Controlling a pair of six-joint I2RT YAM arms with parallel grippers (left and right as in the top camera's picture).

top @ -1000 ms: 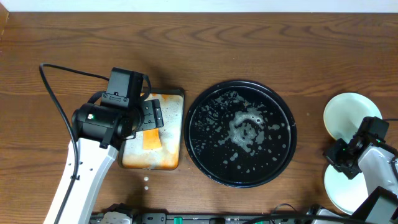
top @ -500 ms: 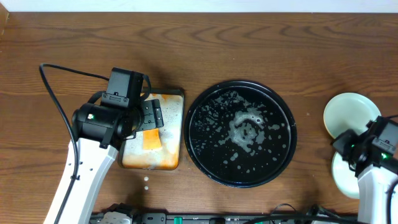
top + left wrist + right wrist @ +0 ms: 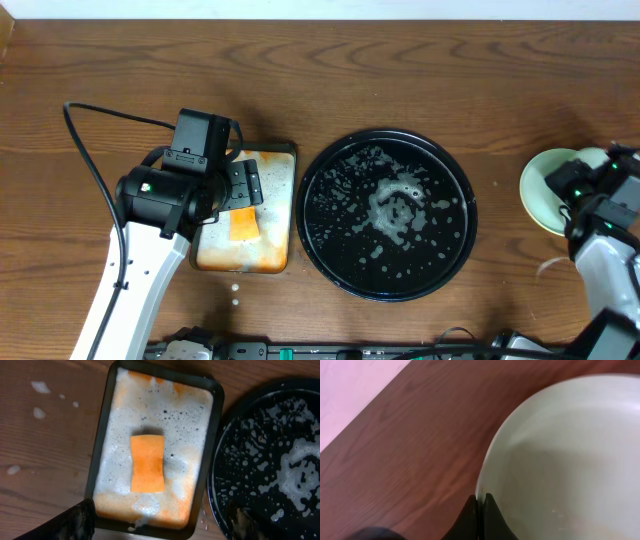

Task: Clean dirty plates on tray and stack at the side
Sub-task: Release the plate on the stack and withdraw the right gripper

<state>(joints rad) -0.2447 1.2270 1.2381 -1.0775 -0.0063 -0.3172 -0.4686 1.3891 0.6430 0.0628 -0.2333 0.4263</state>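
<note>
The black round tray [image 3: 330,235] lies mid-table, wet with foam and with no plate on it; its rim also shows in the left wrist view [image 3: 216,485]. A pale plate [image 3: 543,190] lies at the far right. My right gripper [image 3: 481,497] is shut on the rim of a pale plate [image 3: 570,460] and holds it over that spot; in the overhead view the right gripper [image 3: 585,188] is mostly hidden by its wrist. I cannot tell how many plates are under it. My left gripper [image 3: 161,510] is open and empty above the pan; it also shows in the overhead view [image 3: 243,185].
A rectangular dark pan [image 3: 102,455] full of orange-stained foam sits left of the tray, with an orange sponge [image 3: 147,463] lying in it. Foam drops spot the wood by the pan. A pale sliver [image 3: 548,267] shows at the right front.
My right arm has moved from the front right toward the far plate, carrying a pale plate with it. The front-right spot no longer shows a whole plate. The left arm has not moved.
</note>
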